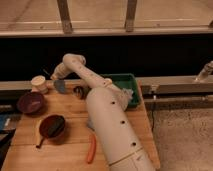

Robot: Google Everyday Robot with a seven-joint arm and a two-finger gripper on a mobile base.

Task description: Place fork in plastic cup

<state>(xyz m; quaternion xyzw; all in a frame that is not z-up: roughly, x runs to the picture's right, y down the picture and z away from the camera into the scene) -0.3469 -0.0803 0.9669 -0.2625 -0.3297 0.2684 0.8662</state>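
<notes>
My gripper (55, 77) is at the far left of the wooden table, at the end of the white arm (107, 120) that reaches back from the foreground. It is shut on the fork (46, 72), a thin dark sliver that sticks out up and to the left of it. The pale blue-grey plastic cup (60, 86) stands just below the gripper and is partly covered by it. I cannot tell whether the fork's lower end is inside the cup.
A cream cup (38, 83) stands left of the plastic cup and a small dark round cup (79, 92) right of it. A maroon bowl (31, 102), a dark red bowl (52, 126), an orange stick (91, 148) and a green bin (125, 87) are also on the table (60, 152).
</notes>
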